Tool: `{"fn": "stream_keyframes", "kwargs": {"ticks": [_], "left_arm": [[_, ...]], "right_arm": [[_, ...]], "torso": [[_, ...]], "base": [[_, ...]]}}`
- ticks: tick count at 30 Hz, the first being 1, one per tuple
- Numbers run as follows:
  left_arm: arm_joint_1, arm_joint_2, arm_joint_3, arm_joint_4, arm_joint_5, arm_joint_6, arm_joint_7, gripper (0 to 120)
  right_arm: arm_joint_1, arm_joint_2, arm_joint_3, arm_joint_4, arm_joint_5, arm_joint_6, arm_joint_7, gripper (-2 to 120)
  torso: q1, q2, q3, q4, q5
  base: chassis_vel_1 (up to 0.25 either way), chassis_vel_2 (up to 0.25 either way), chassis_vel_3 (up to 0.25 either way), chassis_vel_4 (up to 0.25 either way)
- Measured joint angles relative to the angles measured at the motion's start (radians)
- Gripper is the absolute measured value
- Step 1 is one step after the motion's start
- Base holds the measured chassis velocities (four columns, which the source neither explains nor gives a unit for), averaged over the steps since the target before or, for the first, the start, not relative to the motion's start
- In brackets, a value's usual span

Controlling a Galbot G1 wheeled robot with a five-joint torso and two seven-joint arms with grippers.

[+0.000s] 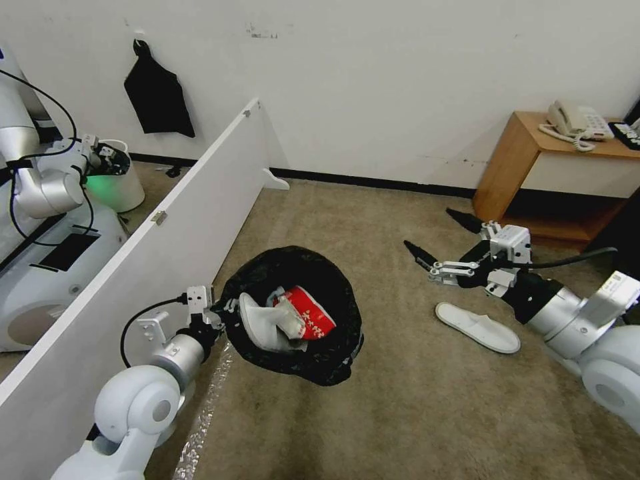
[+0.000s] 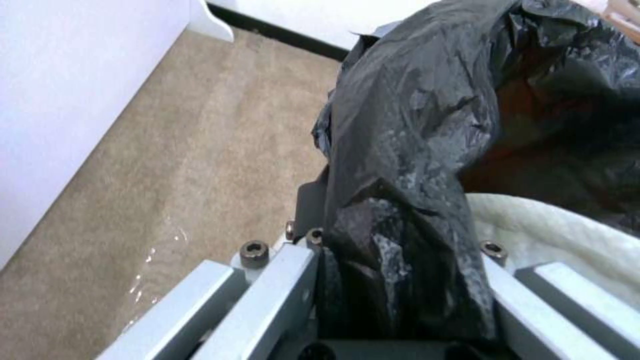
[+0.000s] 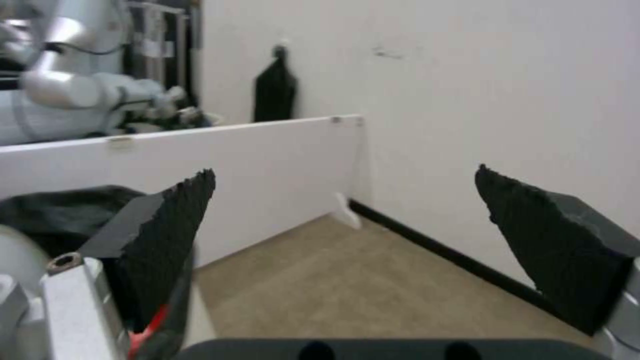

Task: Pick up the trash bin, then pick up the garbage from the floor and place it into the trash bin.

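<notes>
Left gripper [image 1: 223, 313]: clamped on the near rim of the trash bin [image 1: 333, 360], holding it above the carpet [image 1: 427, 413].
Right gripper [image 1: 440, 240]: jaws spread wide, holding nothing, above the carpet.
Trash bin: crinkly glossy black liner; inside lie a white slipper [image 1: 257, 327] and a crushed red-white carton [image 1: 313, 317].
Garbage on floor: second white slipper [image 1: 477, 327], flat, just beside the right gripper.
Beyond: white partition [image 1: 133, 267], wall.

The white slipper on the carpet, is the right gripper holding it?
No, the right gripper hangs open and empty above the carpet, while the white slipper lies flat on the floor beside it.
</notes>
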Motion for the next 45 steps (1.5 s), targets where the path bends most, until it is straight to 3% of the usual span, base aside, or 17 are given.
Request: {"fn": "stream_keyframes", "kwargs": {"ticks": [4, 10, 22, 25, 27, 29, 31, 33, 36, 45], "left_arm": [[0.007, 0.011, -0.007, -0.003, 0.035, -0.031, 0.045, 4], [0.001, 0.027, -0.009, -0.011, 0.039, -0.034, 0.049, 4], [0.004, 0.002, 0.006, 0.001, 0.057, -0.030, 0.053, 4], [0.004, -0.003, 0.010, 0.002, 0.058, -0.029, 0.052, 4], [0.004, -0.003, 0.012, 0.002, 0.062, -0.029, 0.051, 4], [0.004, -0.003, 0.012, 0.002, 0.064, -0.029, 0.052, 4], [0.007, -0.004, 0.010, 0.003, 0.072, -0.035, 0.056, 4], [0.008, -0.005, 0.010, 0.003, 0.073, -0.036, 0.056, 4], [0.022, -0.015, 0.007, 0.003, 0.099, -0.047, 0.067, 4], [0.063, -0.033, 0.002, -0.005, 0.157, -0.066, 0.101, 4]], "right_arm": [[-0.022, 0.045, 0.021, 0.004, -0.049, 0.003, 0.020, 100], [-0.068, 0.122, 0.046, 0.010, -0.152, 0.009, 0.028, 100], [-0.227, 0.328, 0.147, 0.011, -0.394, 0.072, -0.020, 100], [-0.255, 0.385, 0.161, 0.010, -0.489, 0.105, -0.039, 100], [-0.277, 0.460, 0.172, 0.005, -0.579, 0.145, -0.050, 100], [-0.282, 0.486, 0.175, 0.005, -0.597, 0.153, -0.050, 100], [-0.288, 0.576, 0.190, 0.002, -0.650, 0.178, -0.052, 100], [-0.288, 0.581, 0.192, 0.001, -0.654, 0.180, -0.053, 100], [-0.288, 0.648, 0.208, -0.001, -0.689, 0.201, -0.067, 100], [-0.291, 0.706, 0.211, -0.005, -0.723, 0.221, -0.075, 100]], "torso": [[0.000, 0.000, 0.000, 0.0001, -0.0001], [0.000, 0.000, 0.000, 0.0000, 0.0000], [0.000, 0.000, 0.000, 0.0000, -0.0001], [0.000, 0.000, 0.000, 0.0003, -0.0003], [0.000, 0.000, 0.000, 0.0000, 0.0001], [0.000, 0.000, 0.000, -0.0002, 0.0002], [0.000, 0.000, 0.000, 0.0001, 0.0000], [0.000, 0.000, 0.000, 0.0000, 0.0000], [0.000, 0.000, 0.000, 0.0001, -0.0002], [0.000, 0.000, 0.000, 0.0002, -0.0001]], "base": [[0.000, 0.000, 0.000, 0.000], [0.000, 0.000, 0.000, 0.000], [0.000, 0.000, 0.000, 0.000], [0.000, 0.000, 0.000, 0.000], [0.000, 0.000, 0.000, 0.000], [0.000, 0.000, 0.000, 0.000], [0.000, 0.000, 0.000, 0.000], [0.000, 0.000, 0.000, 0.000], [0.000, 0.000, 0.000, 0.000], [0.000, 0.000, 0.000, 0.000]]}}
